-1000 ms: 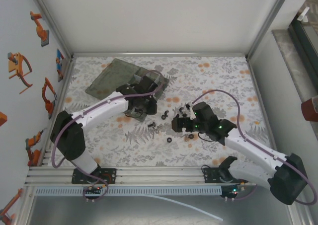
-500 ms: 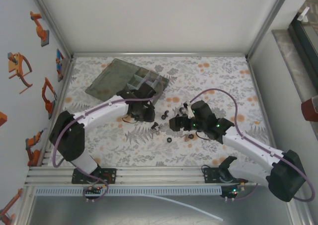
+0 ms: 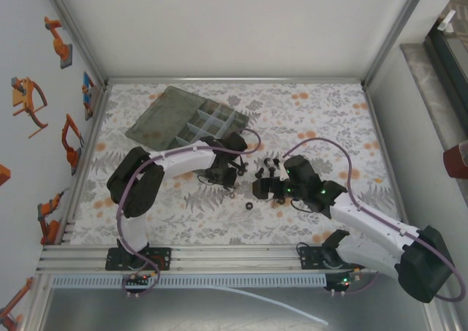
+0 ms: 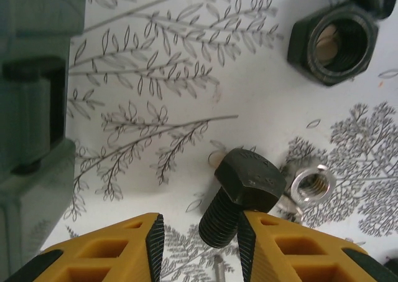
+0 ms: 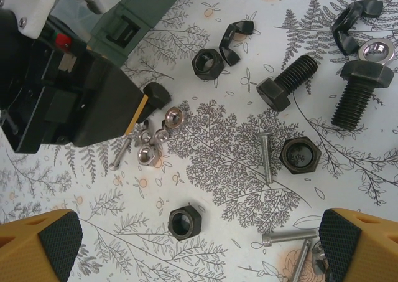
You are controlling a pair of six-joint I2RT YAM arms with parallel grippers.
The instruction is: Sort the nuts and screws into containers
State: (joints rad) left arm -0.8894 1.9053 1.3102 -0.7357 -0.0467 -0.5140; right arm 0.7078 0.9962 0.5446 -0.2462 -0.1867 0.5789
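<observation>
**Left gripper**: the jaws are set narrow, astride the threaded shaft of a black hex-head screw. The shaft is met by one pad, and a gap is left at the other, so no firm grip is shown. A small silver nut is found touching the screw's head. A large black hex nut lies apart, farther out on the floral table cover. The grey organiser box is seen along the left edge of this wrist view.

**Right gripper**: the fingers are spread wide and free. Listed on the cover in its wrist view:
- two black screws
- three black nuts
- two wing nuts
- slim silver screws
- a washer

**Containers**: one box is placed toward the far left of the table, with the lid laid open beside it. Its contents cannot be made out. The loose hardware is gathered between the two grippers — just nearer than the box.
</observation>
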